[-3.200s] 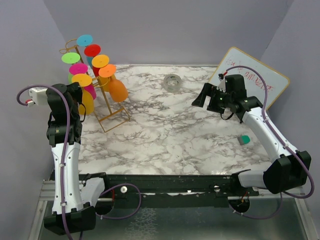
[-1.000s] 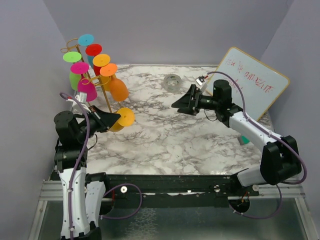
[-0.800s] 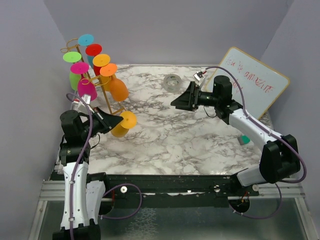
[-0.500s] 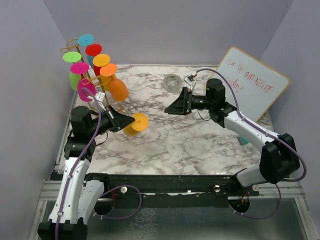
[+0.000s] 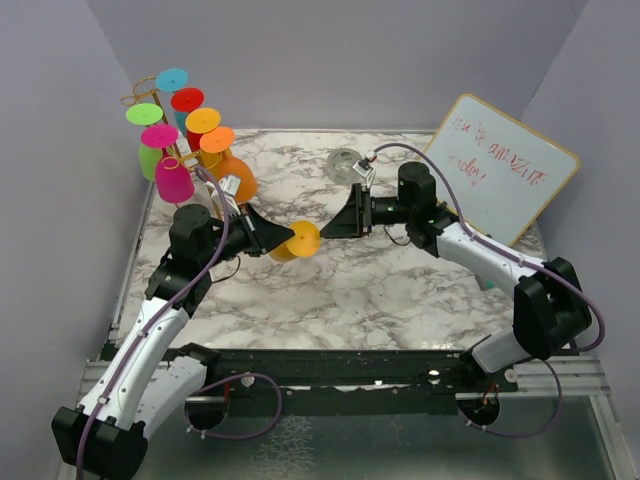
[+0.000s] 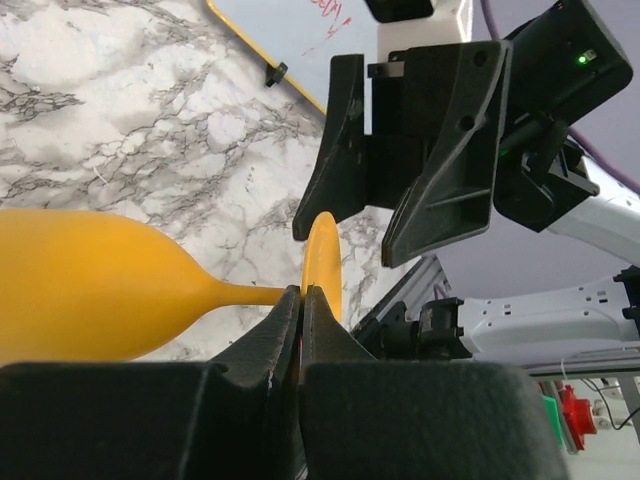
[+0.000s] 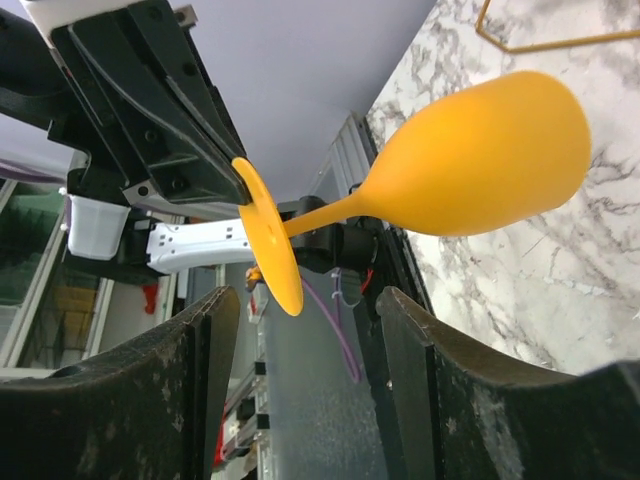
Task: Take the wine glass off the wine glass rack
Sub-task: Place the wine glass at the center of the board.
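My left gripper point(image 5: 268, 238) is shut on the foot of a yellow-orange wine glass point(image 5: 292, 243) and holds it upside down above the middle of the marble table. In the left wrist view its fingertips point(image 6: 301, 296) pinch the foot disc point(image 6: 322, 262), with the bowl point(image 6: 90, 300) to the left. My right gripper point(image 5: 347, 214) is open and faces the foot disc from just to its right, apart from it. In the right wrist view the glass point(image 7: 480, 160) lies ahead of the open gripper point(image 7: 305, 310). The gold wine glass rack point(image 5: 183, 152) stands at the back left and holds several coloured glasses.
A whiteboard point(image 5: 500, 165) with red writing leans at the back right. A clear round object point(image 5: 345, 165) lies at the back middle of the marble table point(image 5: 400, 290). An orange glass point(image 5: 235, 178) hangs on the rack just behind my left arm.
My left arm has swung from the rack to the table's middle with the yellow-orange glass in its grip. My right arm has moved left toward the glass, jaws open.
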Tool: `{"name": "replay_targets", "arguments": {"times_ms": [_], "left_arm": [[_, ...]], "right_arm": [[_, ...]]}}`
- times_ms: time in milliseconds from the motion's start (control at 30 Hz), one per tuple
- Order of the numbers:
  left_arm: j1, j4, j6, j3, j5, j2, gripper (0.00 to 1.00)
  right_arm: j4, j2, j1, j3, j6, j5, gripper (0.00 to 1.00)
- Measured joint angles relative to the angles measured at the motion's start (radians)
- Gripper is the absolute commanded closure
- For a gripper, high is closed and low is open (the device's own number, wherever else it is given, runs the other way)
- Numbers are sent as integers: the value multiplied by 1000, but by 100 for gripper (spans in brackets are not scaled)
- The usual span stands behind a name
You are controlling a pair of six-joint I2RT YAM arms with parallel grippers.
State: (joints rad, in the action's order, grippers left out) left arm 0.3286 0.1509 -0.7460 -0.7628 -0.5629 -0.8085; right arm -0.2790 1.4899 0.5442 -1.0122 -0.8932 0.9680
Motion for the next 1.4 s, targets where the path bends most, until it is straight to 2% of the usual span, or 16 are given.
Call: {"name": "replay_targets", "arguments": {"times_ms": [67, 200, 300, 400, 500, 567, 633, 700, 800, 833, 867, 933, 1167, 1233, 1400], "left_arm": [[1, -11, -2, 0, 2, -3, 100], [1, -49, -11, 0, 2, -3, 100], [2, -71, -18, 0, 0, -5, 100], [3, -85, -22, 1, -1, -5, 100], [5, -101, -29, 4, -2, -8, 100], [6, -106, -34, 6, -6, -11, 100], [6, -119, -44, 9, -11, -17, 100], [6, -134, -51, 13, -11, -19, 99], [6, -148, -58, 19, -11, -19, 66], [6, -151, -58, 20, -11, -19, 58], [7, -153, -60, 21, -15, -18, 53], [8, -152, -55, 21, -23, -18, 48], [8, -41, 23, 5, -63, -16, 49], [8, -19, 44, -5, -91, -16, 53], [8, 9, 66, -23, -121, -32, 69]], "right_arm": [[-3, 15, 8, 0, 0, 18, 41], [-24, 31, 23, 0, -13, 42, 56], [-87, 39, 26, 0, -50, 64, 62], [-174, 51, 28, 8, -104, 86, 74], [-241, 61, 29, 18, -152, 103, 79], [-268, 66, 31, 21, -173, 108, 93], [-285, 71, 31, 21, -187, 111, 99], [-296, 75, 29, 21, -192, 113, 99], [-299, 77, 28, 21, -195, 114, 100], [-299, 77, 28, 21, -195, 114, 100], [-298, 78, 30, 21, -194, 114, 100], [-294, 81, 31, 21, -188, 113, 100], [-256, 83, 31, 20, -152, 107, 99], [-241, 83, 31, 20, -134, 106, 99], [-187, 83, 31, -9, -77, 106, 100]]}}
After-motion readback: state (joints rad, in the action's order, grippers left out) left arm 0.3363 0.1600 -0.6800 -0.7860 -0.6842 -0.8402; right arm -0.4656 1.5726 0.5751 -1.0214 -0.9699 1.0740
